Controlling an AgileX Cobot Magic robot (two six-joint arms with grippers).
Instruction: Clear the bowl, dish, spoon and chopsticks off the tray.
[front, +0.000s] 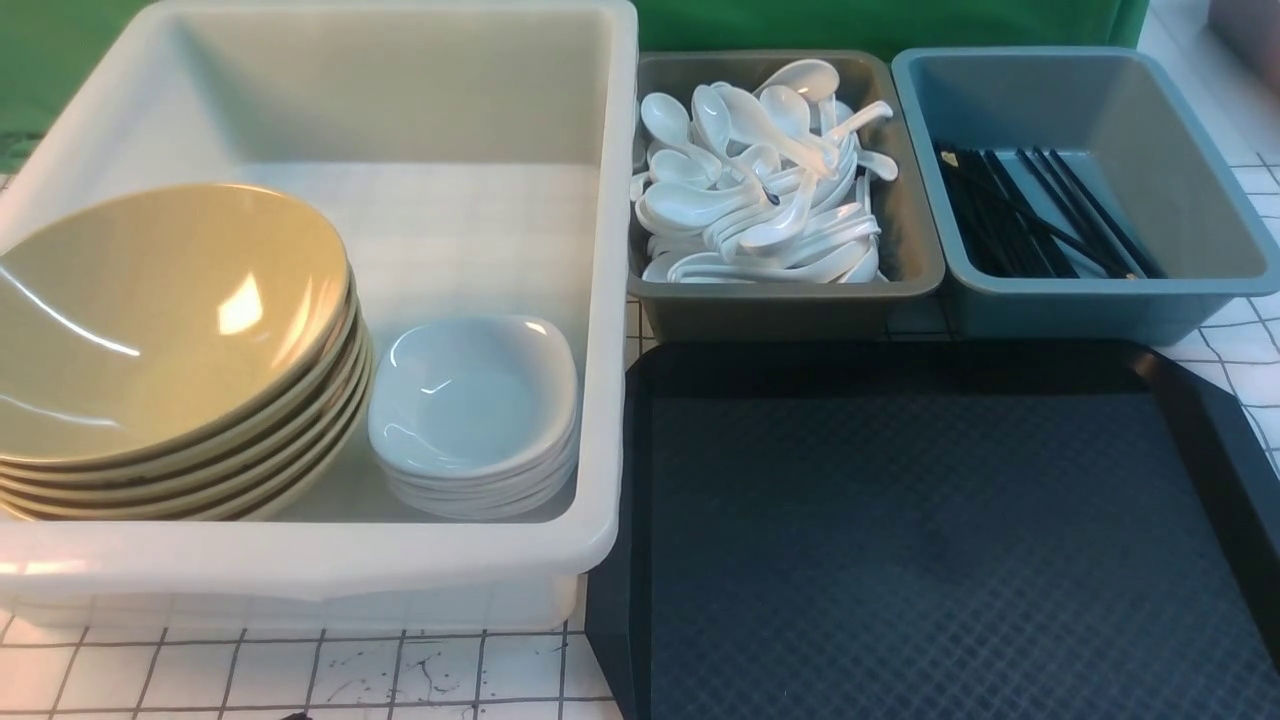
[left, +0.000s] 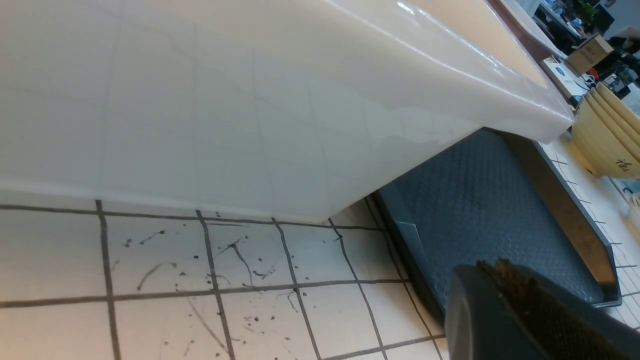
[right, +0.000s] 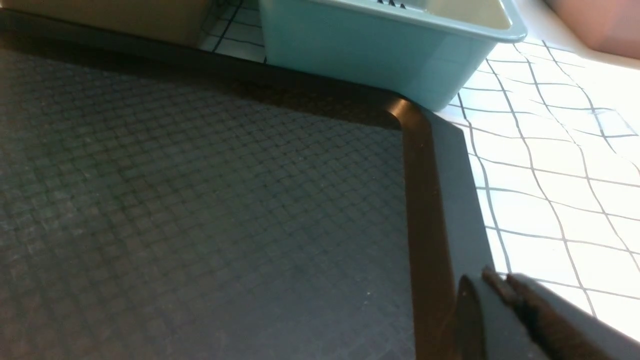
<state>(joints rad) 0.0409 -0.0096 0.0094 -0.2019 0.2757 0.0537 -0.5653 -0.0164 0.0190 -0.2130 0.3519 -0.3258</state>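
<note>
A: What is seen on the tray (front: 930, 560)?
B: Only its dark diamond-textured surface is shown. The tray is laid at the near right part of the tabletop (front: 300, 670), its left rim just beside the large white tub (front: 600, 300).

A: Where are the bowls kept?
B: A stack of olive-yellow bowls (front: 170, 350) is held in the near left corner of the white tub, tilted toward the tabletop's left edge. A stack of small white dishes (front: 475, 415) is set just beside it, inside the same tub.

A: And the cutlery?
B: White spoons (front: 760, 190) are heaped in the grey tub (front: 915, 240) behind the tray; one with blue markings cannot be told apart in the heap. Black chopsticks (front: 1040, 215) are laid in the blue tub (front: 1200, 150) toward the far right corner, just beside the grey one.

A: How is the left end effector (left: 505, 272) found?
B: Its fingers are pressed together with nothing between them; it is held low near the tray's near left corner, beside the white tub's wall.

A: And the right end effector (right: 495, 280)?
B: It is seen pressed almost together, nothing pinched, over the tray's right rim.
</note>
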